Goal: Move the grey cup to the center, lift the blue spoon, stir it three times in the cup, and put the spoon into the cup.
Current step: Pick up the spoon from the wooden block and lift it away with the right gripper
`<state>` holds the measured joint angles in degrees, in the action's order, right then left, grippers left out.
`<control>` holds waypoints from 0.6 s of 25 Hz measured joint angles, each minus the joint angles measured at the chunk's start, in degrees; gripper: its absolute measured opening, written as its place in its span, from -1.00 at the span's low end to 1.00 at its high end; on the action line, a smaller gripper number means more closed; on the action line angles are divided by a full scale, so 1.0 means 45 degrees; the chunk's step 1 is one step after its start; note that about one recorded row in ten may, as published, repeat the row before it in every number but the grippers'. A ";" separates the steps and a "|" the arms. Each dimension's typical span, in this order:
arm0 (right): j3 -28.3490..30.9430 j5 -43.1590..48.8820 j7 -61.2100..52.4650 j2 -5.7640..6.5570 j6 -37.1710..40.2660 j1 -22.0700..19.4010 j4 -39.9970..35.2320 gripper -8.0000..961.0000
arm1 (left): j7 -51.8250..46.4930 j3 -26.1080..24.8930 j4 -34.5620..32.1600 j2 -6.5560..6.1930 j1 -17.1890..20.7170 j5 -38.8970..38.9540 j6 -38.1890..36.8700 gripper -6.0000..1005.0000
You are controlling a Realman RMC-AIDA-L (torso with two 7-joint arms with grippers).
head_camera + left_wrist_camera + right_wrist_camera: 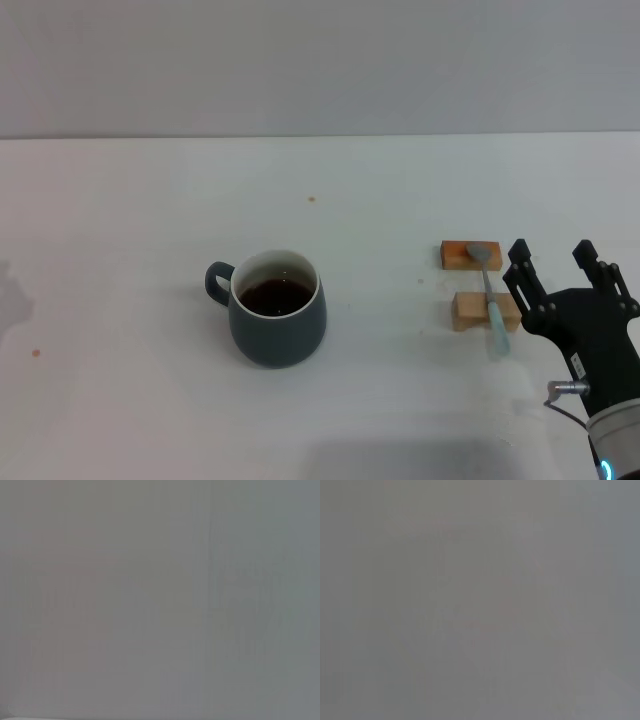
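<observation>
The grey cup (278, 308) stands on the white surface (130, 220), bearing no readable writing. Well to its right, the blue spoon (488, 294) lies across two wooden blocks (472, 283). Just right of the spoon, the right end effector (551, 251) hovers with fingers spread.

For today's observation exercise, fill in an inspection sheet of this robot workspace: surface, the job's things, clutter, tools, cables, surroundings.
Surface: white table, a few small brownish specks.
Job's things: grey cup upright, dark liquid inside, handle toward the robot's left; blue spoon lying across two wooden blocks, bowl on the far block, handle end past the near block.
Clutter: nothing seen beyond the blocks.
Tools: right tool open, just right of the spoon, holding nothing; left tool not in view.
Cables: a thin dark cable at a small metal fitting on the right arm.
Surroundings: plain pale wall behind the table; both wrist views show nothing.
</observation>
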<state>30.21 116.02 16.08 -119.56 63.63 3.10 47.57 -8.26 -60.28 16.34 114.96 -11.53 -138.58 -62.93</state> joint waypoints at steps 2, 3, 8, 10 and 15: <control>-0.0201 -0.0163 0.0002 -0.0003 0.0115 -0.0015 -0.0014 0.53 | 0.0000 -0.0028 0.0000 0.0000 -0.0001 -0.0118 0.0006 -0.98; -0.0373 -0.0359 0.0002 0.0002 0.0221 -0.0004 -0.0047 0.53 | 0.0001 -0.0057 0.0000 0.0000 0.0000 -0.0205 0.0010 -0.98; -0.0883 -0.0795 0.0030 0.0021 0.0510 0.0105 -0.0223 0.53 | 0.0006 -0.0114 0.0000 0.0000 0.0003 -0.0314 0.0019 -0.98; -0.0944 -0.0800 0.0020 0.0004 0.0516 0.0110 -0.0335 0.53 | 0.0007 -0.0116 0.0000 0.0000 0.0003 -0.0316 0.0020 -0.98; -0.1059 -0.0954 -0.0033 -0.0005 0.0524 0.0118 -0.0466 0.53 | 0.0013 -0.0120 0.0000 0.0000 0.0004 -0.0322 0.0021 -0.98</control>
<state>25.44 111.73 15.93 -119.58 65.99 3.63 45.47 -8.20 -60.82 16.34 114.96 -11.51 -140.02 -62.83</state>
